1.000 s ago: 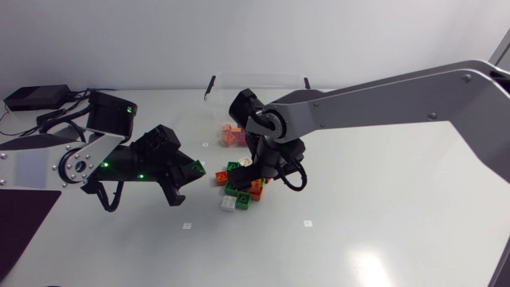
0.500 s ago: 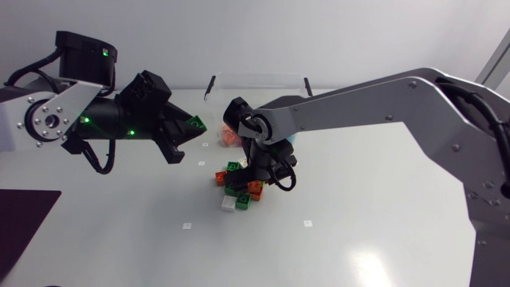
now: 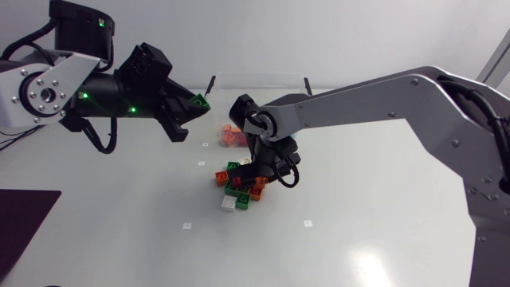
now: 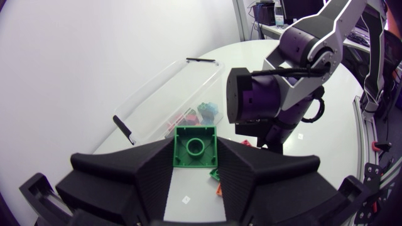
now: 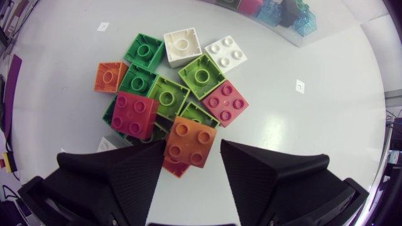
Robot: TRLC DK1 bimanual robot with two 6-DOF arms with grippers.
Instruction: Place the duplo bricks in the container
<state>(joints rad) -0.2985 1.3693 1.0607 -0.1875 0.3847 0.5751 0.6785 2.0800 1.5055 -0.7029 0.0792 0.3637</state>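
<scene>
Partly done: the clear container (image 4: 169, 81) holds only a few bricks (image 3: 231, 135), and a heap of bricks (image 5: 169, 100) lies near it on the white table (image 3: 382, 231). The left gripper (image 4: 196, 154) clamps a green brick (image 4: 196, 145), raised close to the container. The right gripper (image 5: 193, 149) hangs spread over the heap. Small square markers (image 3: 186, 226) dot the glossy tabletop.
</scene>
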